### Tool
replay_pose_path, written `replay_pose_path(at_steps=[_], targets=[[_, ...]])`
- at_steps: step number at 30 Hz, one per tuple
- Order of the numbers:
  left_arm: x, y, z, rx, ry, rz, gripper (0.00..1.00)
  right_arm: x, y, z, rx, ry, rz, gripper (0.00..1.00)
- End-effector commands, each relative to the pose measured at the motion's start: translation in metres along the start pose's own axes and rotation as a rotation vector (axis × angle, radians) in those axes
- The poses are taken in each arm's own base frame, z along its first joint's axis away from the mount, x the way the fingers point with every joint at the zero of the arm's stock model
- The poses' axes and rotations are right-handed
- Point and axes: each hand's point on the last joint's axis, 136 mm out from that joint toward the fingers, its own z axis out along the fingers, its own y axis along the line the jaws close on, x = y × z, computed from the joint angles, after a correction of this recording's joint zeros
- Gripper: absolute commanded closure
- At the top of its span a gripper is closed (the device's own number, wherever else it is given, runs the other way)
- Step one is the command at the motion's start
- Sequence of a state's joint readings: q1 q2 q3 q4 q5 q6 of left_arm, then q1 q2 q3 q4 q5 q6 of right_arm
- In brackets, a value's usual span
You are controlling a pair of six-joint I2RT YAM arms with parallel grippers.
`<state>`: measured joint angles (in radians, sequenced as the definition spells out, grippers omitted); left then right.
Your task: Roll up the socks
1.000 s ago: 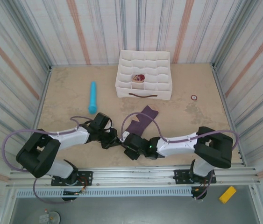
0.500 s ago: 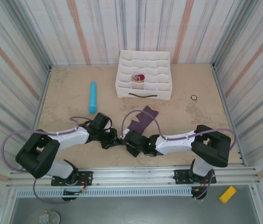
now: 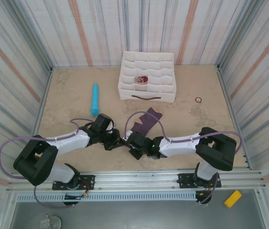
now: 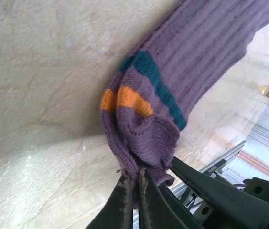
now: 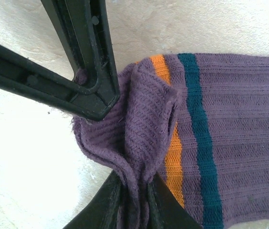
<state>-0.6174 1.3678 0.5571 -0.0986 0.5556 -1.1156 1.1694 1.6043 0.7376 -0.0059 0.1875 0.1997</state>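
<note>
As left gripper (image 4: 135,183) and right gripper (image 5: 134,185) pinch it, the purple striped sock (image 5: 234,143) bunches.

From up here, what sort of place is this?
Probably a robot test booth: a left arm and a right arm bolted to a rail, striped panel walls closing in the table, and a sock and a divider box laid out on it.

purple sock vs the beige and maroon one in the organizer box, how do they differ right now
The purple sock lies stretched out on the table; the beige and maroon sock sits bundled in a compartment of the white organizer. The left gripper and right gripper both pinch the purple sock's near end; the beige and maroon sock is untouched. Both look like small fabric socks.
</note>
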Motion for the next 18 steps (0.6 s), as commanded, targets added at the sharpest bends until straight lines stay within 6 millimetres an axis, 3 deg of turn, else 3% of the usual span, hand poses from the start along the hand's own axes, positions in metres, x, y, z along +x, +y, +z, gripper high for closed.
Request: replay_pose_path(at_steps=[1,3,6,7,9,12,18], targets=[[-0.008,-0.022,-0.003,0.049,-0.034,0.020,0.97,0.001,0.000,-0.001,-0.037,-0.002,0.010,0.87],[-0.010,-0.025,-0.002,0.059,-0.036,0.016,1.00,0.002,-0.003,-0.002,-0.062,0.000,0.032,0.93],[-0.013,-0.029,-0.001,0.070,-0.045,0.022,0.97,0.003,-0.004,-0.002,-0.134,0.010,0.083,1.00],[-0.014,-0.030,-0.002,0.069,-0.048,0.027,0.90,0.004,-0.006,-0.002,-0.157,0.018,0.106,1.00],[-0.015,-0.032,-0.005,0.057,-0.062,0.047,0.66,0.005,-0.009,-0.002,-0.219,0.038,0.166,1.00],[-0.019,-0.031,-0.015,0.015,-0.098,0.093,0.47,0.007,-0.014,-0.002,-0.305,0.068,0.267,1.00],[-0.025,-0.032,-0.027,0.009,-0.161,0.191,0.43,0.006,-0.025,0.000,-0.498,0.093,0.524,1.00]])
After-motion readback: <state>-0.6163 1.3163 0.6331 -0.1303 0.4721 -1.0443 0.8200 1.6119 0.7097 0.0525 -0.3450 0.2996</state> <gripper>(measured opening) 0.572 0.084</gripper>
